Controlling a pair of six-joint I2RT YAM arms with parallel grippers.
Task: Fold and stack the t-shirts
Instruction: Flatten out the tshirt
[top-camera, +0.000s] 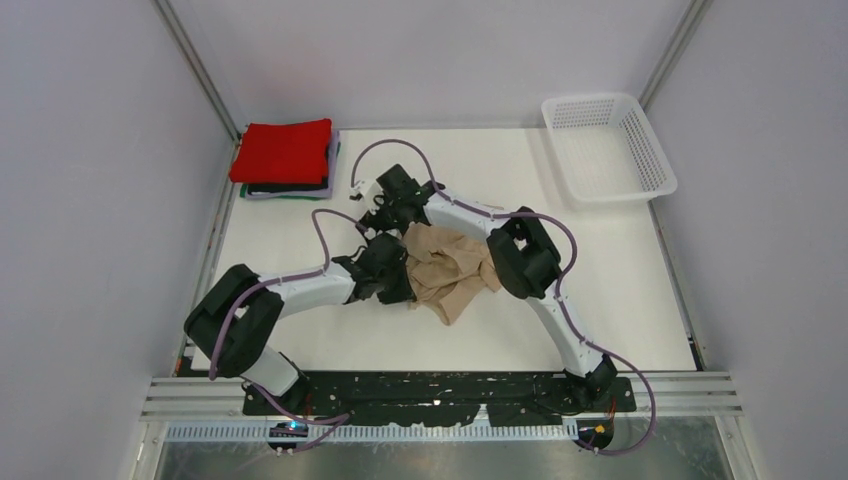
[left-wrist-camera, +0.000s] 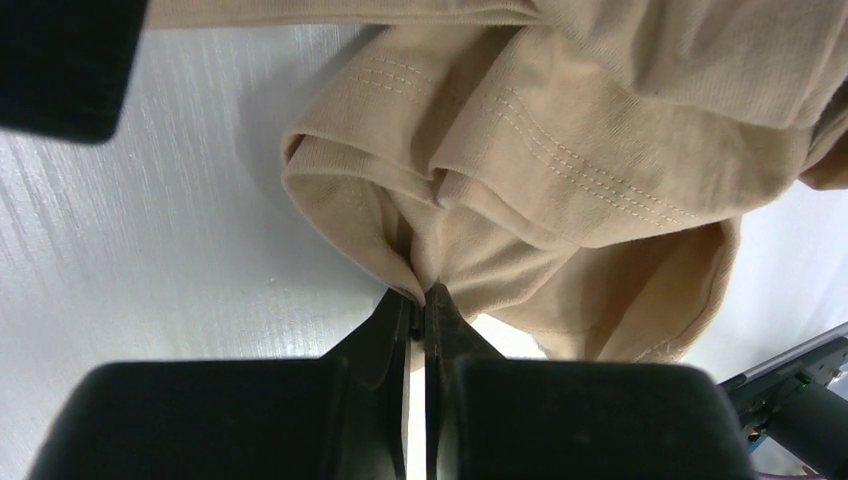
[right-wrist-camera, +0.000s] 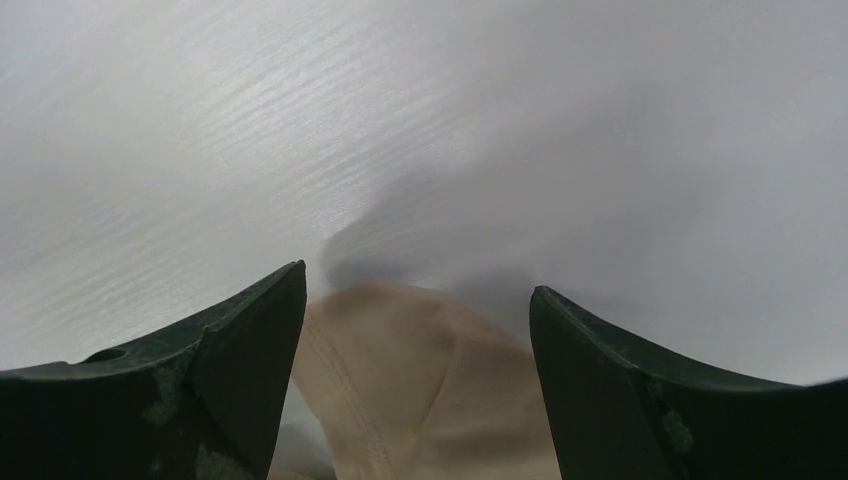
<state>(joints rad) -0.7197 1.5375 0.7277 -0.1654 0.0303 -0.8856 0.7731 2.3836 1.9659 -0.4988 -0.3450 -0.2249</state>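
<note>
Your left gripper (left-wrist-camera: 420, 298) is pinching the crumpled beige cloth t-shirt (left-wrist-camera: 560, 170) between its jaws; your right gripper (right-wrist-camera: 417, 292) is holding its jaws spread astride it.

light: bright, even | shadows: soft, faint | right wrist: beige t-shirt (right-wrist-camera: 400, 390) blurred, close

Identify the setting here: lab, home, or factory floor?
Probably a lab data-collection cell: a white table boxed in by plain panels on aluminium posts, robot arms bolted to a rail, and staged props: a folded t-shirt stack and basket.
</note>
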